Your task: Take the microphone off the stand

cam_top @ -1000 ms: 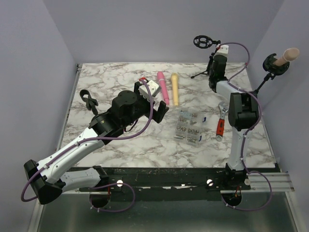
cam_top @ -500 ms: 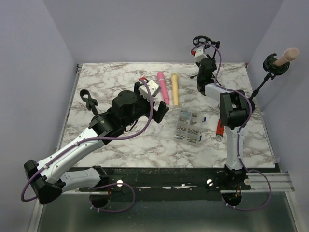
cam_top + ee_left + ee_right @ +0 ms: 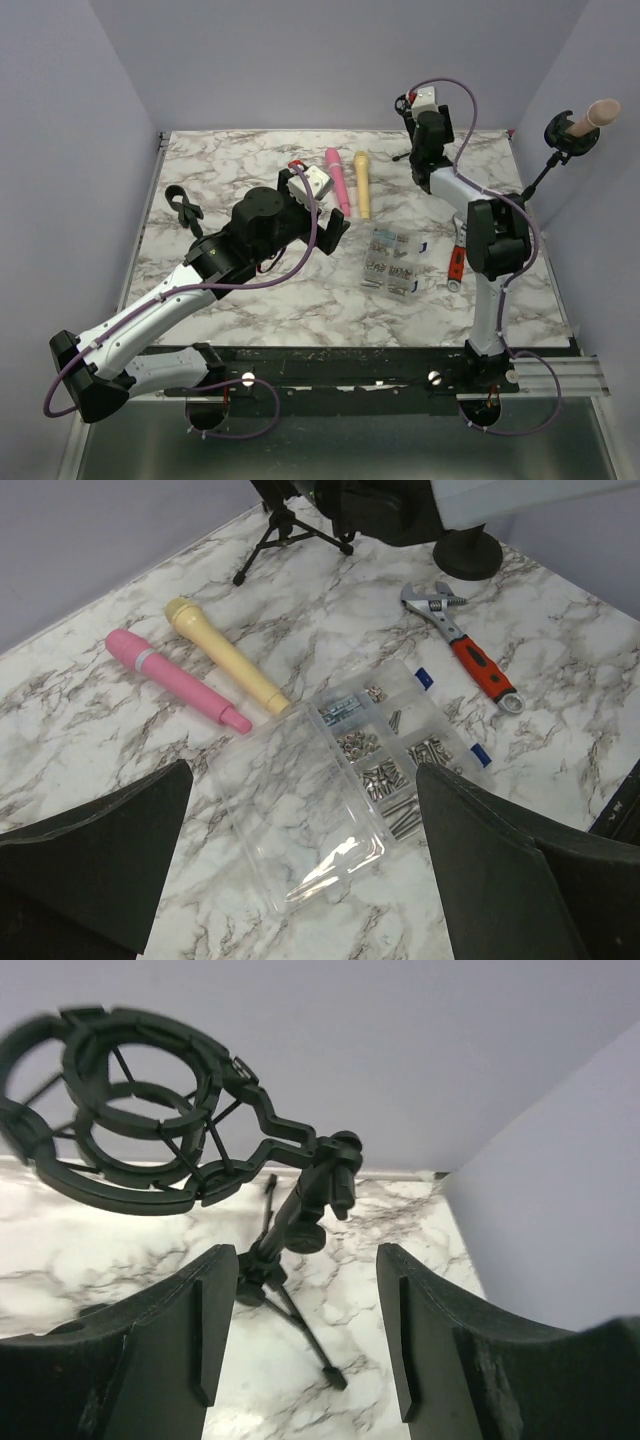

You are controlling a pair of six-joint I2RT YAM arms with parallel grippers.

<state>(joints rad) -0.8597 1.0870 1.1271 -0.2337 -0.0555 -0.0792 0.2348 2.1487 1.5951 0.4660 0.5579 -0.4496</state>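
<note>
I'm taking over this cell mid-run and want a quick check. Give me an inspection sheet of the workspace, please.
Surface: white marble-pattern tabletop, nothing spilled.
Job's things: beige microphone sits in a black shock-mount stand at far right; neither gripper on it.
Clutter: empty black tripod shock-mount stand at back; pink microphone and yellow microphone lying side by side; clear plastic screw organiser, lid open; red-handled adjustable wrench; small black clip-like object at left.
Grippers: left gripper open, empty, pointing toward the organiser; right gripper open, empty, facing the empty stand.
Cables: purple cables looped along both arms.
Surroundings: plain lilac walls; nothing else seen.
</note>
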